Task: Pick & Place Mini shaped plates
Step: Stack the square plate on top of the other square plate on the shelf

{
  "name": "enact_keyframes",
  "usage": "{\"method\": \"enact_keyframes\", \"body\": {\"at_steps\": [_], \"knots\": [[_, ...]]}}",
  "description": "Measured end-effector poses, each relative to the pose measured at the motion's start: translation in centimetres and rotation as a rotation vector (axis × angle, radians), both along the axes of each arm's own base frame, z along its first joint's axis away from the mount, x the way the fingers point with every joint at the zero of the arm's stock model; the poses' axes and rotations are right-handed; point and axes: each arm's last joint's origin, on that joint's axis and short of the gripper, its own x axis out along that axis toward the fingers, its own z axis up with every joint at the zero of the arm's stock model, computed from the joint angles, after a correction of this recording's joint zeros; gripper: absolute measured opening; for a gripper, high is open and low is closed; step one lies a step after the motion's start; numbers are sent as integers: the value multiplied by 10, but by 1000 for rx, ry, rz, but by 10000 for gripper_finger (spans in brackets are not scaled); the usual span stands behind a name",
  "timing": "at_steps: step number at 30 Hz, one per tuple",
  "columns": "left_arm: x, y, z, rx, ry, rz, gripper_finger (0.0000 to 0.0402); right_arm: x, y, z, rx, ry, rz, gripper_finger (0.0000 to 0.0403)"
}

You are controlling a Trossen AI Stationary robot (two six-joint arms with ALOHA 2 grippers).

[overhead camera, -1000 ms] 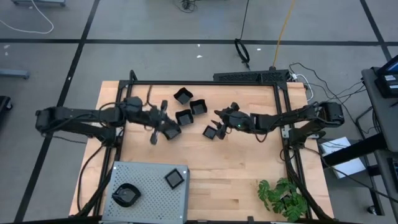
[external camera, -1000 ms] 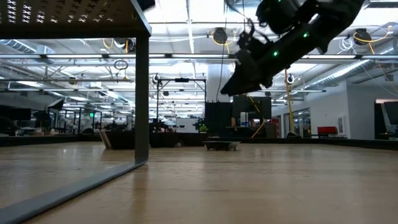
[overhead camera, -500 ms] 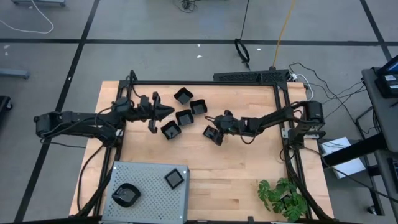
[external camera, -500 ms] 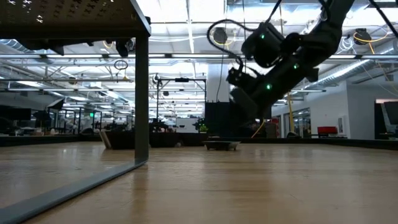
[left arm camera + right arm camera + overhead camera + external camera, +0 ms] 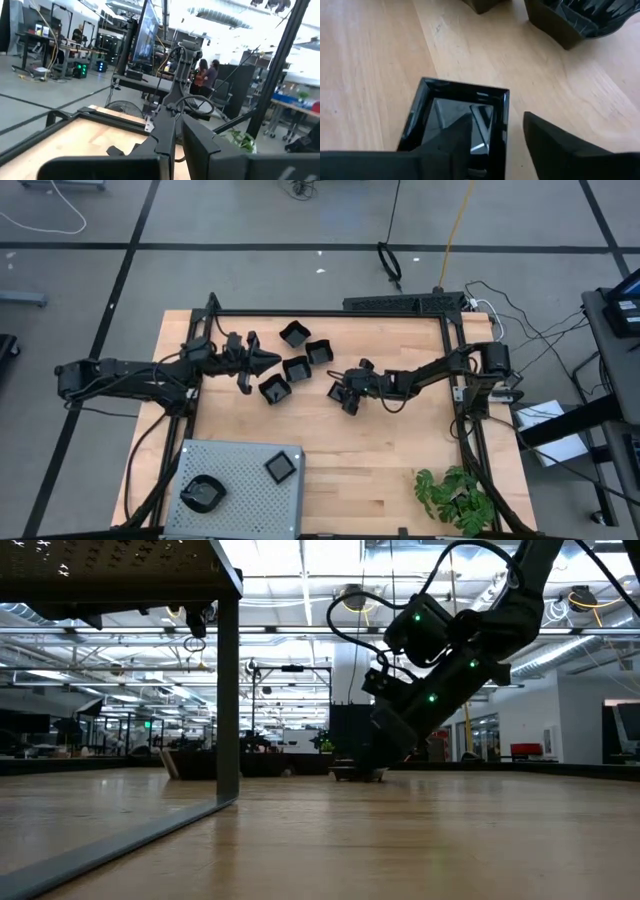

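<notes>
Several glossy black mini plates lie on the wooden table, bases down: four in a loose group [image 5: 296,367] and one square plate [image 5: 342,392] apart to their right. My right gripper [image 5: 350,392] is low over that square plate, open. In the right wrist view one finger [image 5: 462,137] stands over the plate's hollow [image 5: 450,115] and the other [image 5: 545,142] outside its rim, over bare wood. The low view shows it down at the plate [image 5: 357,773]. My left gripper [image 5: 268,360] hovers shut, just left of the group and above the table.
A grey perforated tray [image 5: 235,505] at the near left holds a square plate [image 5: 282,468] and a round one [image 5: 203,494]. A black frame [image 5: 330,314] borders the table, and a green plant [image 5: 455,495] sits at the near right. Bare wood lies between the tray and the plant.
My right gripper has come down, from well above the table onto the lone square plate, which has stayed put. My left gripper has drawn back toward the far left, off the nearest plate of the group, then kept still.
</notes>
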Motion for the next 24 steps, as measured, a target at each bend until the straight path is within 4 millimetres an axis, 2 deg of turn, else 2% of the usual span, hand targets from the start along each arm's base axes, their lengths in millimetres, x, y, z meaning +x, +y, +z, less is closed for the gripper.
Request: {"method": "enact_keyframes", "body": {"at_steps": [7,11,16,20,24], "knots": [[1,-5,0,-72,-2,-42,36,0,0,0,-6,10,27,70],[3,-15,0,-72,1,-99,62,0,2,0,14,7,94,16],[6,-26,0,-66,2,-68,120,2,2,4,-55,-6,127,13],[7,-31,0,-61,-5,43,165,4,1,25,-231,-59,146,9],[7,-32,-1,-86,-2,136,198,2,2,63,-487,-136,94,1]]}}
